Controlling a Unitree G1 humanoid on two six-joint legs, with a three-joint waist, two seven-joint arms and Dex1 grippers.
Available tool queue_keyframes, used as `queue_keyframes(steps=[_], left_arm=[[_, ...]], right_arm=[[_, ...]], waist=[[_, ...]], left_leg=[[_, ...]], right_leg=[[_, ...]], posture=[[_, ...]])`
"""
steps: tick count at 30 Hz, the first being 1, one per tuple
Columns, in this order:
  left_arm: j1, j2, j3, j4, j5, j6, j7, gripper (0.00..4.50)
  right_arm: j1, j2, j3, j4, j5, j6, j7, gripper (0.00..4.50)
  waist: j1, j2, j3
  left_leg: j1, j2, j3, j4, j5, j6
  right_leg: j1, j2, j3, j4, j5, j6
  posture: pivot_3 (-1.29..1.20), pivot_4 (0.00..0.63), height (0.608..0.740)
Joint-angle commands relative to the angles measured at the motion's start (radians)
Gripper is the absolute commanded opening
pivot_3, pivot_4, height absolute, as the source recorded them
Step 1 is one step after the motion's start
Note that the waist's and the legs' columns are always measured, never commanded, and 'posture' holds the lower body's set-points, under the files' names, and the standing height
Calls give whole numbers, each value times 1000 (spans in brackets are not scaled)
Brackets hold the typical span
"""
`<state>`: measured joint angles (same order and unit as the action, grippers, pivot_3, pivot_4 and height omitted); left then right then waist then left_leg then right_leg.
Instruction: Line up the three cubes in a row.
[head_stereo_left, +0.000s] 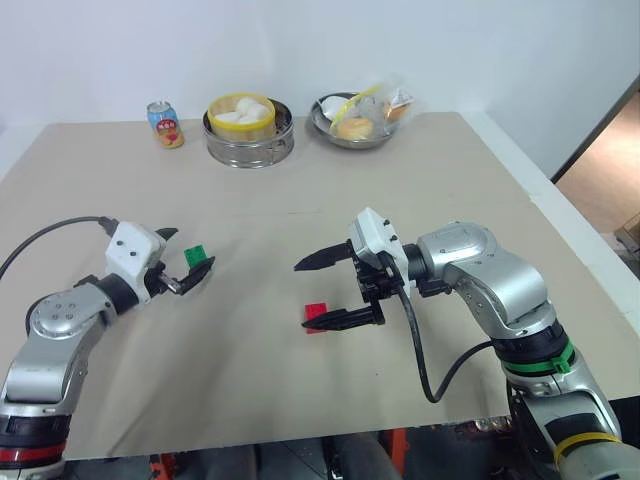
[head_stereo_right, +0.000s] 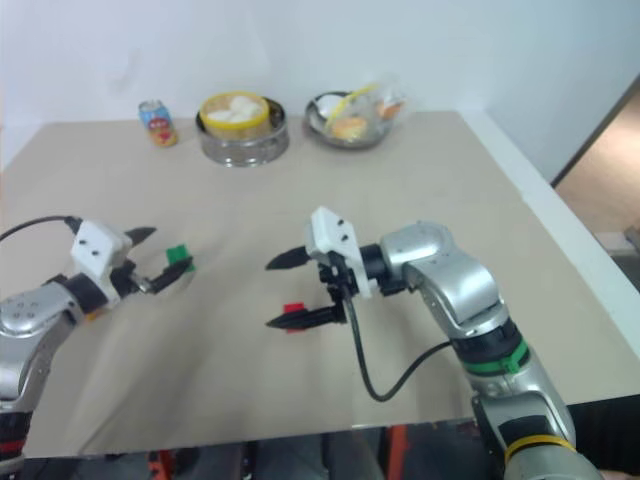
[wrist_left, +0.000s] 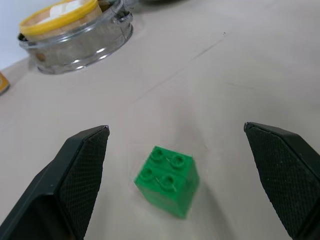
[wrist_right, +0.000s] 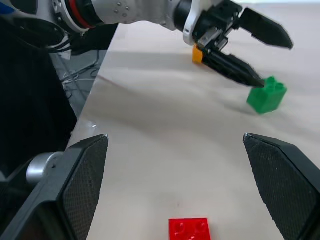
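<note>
Fingers of both grippers are spread and nothing is grasped. Nearest, the red cube (head_stereo_left: 316, 314) lies on the table (head_stereo_left: 420, 180) below the right gripper (head_stereo_left: 330, 290). The green cube (wrist_left: 166, 178) sits between the left gripper's (head_stereo_left: 190, 258) fingers, the orange cube (wrist_right: 198, 54) under its wrist. No row is judged formed. The can's (head_stereo_left: 166, 124) label cannot be read.

— What's the setting?
— A broad beige matte table top (head_stereo_left: 420, 190) — a plain white wall (head_stereo_left: 300, 50) rises just behind it.
— Beyond the table?
— Brown floor (head_stereo_left: 600, 165) past its right edge.
</note>
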<state>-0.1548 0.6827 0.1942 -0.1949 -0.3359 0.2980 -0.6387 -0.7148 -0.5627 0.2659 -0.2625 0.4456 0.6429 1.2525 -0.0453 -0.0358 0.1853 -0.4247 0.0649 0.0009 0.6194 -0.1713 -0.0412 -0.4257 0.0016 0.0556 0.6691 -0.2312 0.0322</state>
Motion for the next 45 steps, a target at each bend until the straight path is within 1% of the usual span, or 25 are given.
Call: queue_keyframes(steps=[1,7,12,15,18,22,23,24,26,27,28,29,33,36,40,43,44,45], left_arm=[[-79,62,-18,108,23,-41,-99,4500],[-207,114,-72,316,31,-60,-276,4500],[-347,147,-157,522,80,-69,-426,4500],[-440,149,-217,652,130,-102,-502,4500],[-509,139,-252,750,176,-139,-528,4500],[-574,119,-284,843,219,-190,-563,3591],[-582,117,-289,855,226,-204,-569,3065],[-588,114,-292,866,231,-219,-575,2929],[-598,110,-296,881,238,-238,-590,2053],[-600,109,-296,882,239,-242,-596,2053],[-601,108,-296,883,238,-246,-601,1635],[-602,107,-297,884,238,-252,-606,1412],[-595,114,-298,862,235,-257,-626,1376],[-595,118,-291,841,232,-259,-639,1376],[-583,128,-285,768,218,-258,-674,1376],[-564,135,-279,663,196,-215,-691,1376],[-548,141,-279,602,185,-179,-695,1376],[-516,150,-276,498,160,-109,-695,1376]], right_arm=[[-22,-6,-27,-26,2,-20,-25,4472],[-14,-18,-20,-36,-11,-44,-44,4472],[-14,-19,-19,-37,-29,-73,-61,4472],[-12,-21,-21,-39,-35,-85,-75,4472],[-8,-21,-25,-42,-40,-95,-87,4472],[-1,-18,-31,-48,-36,-93,-110,4500],[3,-14,-37,-50,-28,-80,-121,4500],[7,-7,-45,-51,-18,-70,-134,4500],[15,26,-74,-42,4,-46,-189,4500],[17,42,-86,-29,1,-46,-219,4500],[21,59,-98,-17,-1,-56,-245,4500],[24,69,-105,-10,-4,-63,-260,4500],[30,125,-132,6,35,-27,-311,4500],[34,133,-123,12,29,-25,-322,4500],[31,125,-115,42,17,-28,-319,4500],[27,109,-108,52,7,-34,-305,4500],[27,102,-105,50,6,-34,-298,4500],[29,91,-107,43,7,-35,-289,4500]], waist=[[-1,0,0],[0,0,0],[0,0,0],[-1,0,0],[0,0,0],[0,0,0],[1,0,0],[1,0,0],[0,0,0],[0,0,0],[0,0,0],[0,0,0],[0,0,0],[0,0,0],[0,0,0],[0,0,0],[0,0,0],[0,0,0]], left_leg=[[0,0,0,0,0,0],[0,0,0,0,0,0],[0,0,0,0,0,0],[-2,0,0,0,0,0],[-3,0,-1,0,0,0],[-9,0,-1,1,0,0],[-10,0,-1,2,0,0],[-12,0,-1,3,0,0],[-12,0,-1,4,0,0],[-12,0,-1,5,0,0],[-12,0,-1,5,0,0],[-12,0,-1,5,0,0],[-12,0,-1,6,0,0],[-12,0,-1,7,1,0],[-12,0,-1,7,1,0],[-12,0,-1,7,1,0],[-12,0,-1,7,1,0],[-12,0,-1,7,1,0]], right_leg=[[0,0,0,0,0,0],[-1,0,0,0,0,0],[-1,0,0,0,-1,-2],[-2,1,-1,0,0,0],[-3,1,-1,1,-1,0],[-11,1,0,4,0,0],[-12,1,0,5,-1,0],[-14,1,0,9,-1,0],[-15,1,0,10,-2,-1],[-15,1,0,11,-2,-1],[-15,1,0,11,-2,-1],[-15,2,0,12,-2,-1],[-15,2,0,13,-1,-1],[-15,2,0,13,0,-1],[-15,2,0,13,0,-1],[-15,2,0,13,0,-1],[-15,2,0,13,0,-1],[-15,2,0,13,0,-1]], posture=[[0,150,740],[0,150,740],[0,150,740],[0,150,740],[0,150,740],[0,150,740],[0,150,740],[0,150,740],[0,150,740],[0,150,740],[0,150,740],[0,150,740],[0,150,740],[0,150,740],[0,150,740],[0,150,740],[0,150,740],[0,150,740]])
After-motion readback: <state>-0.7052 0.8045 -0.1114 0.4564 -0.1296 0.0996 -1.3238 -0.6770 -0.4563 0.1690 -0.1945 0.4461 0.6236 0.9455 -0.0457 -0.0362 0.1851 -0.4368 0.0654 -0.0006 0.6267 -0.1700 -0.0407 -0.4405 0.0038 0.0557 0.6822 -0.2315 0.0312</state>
